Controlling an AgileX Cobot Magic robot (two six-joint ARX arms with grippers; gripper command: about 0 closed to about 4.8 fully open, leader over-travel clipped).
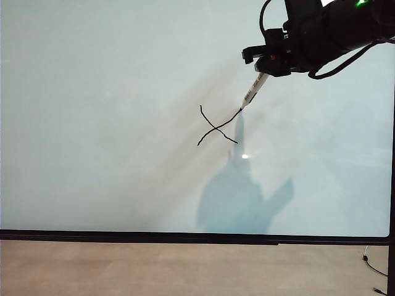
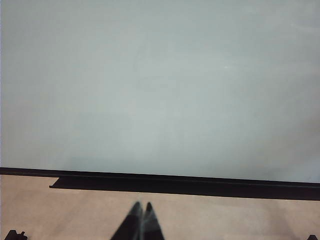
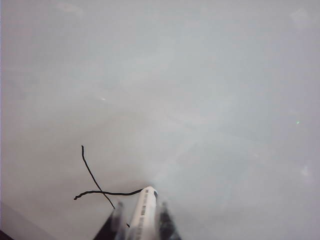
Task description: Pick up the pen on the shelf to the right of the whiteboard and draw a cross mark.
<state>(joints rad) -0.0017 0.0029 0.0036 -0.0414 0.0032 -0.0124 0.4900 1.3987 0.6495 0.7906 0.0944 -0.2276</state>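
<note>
While the pen [image 1: 255, 88] is pinched by the right gripper [image 1: 270, 66], its tip is set at the cross mark [image 1: 217, 127] on the whiteboard [image 1: 92, 123]; the left gripper [image 2: 141, 220], fingers pressed together, is held low above the worktop [image 2: 50, 210].

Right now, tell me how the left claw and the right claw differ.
The right claw is shut on the pen; the left claw is shut on nothing. The right claw is raised at the whiteboard, pen tip at the cross mark; the left claw sits low, before the board's bottom edge. Both are black.
</note>
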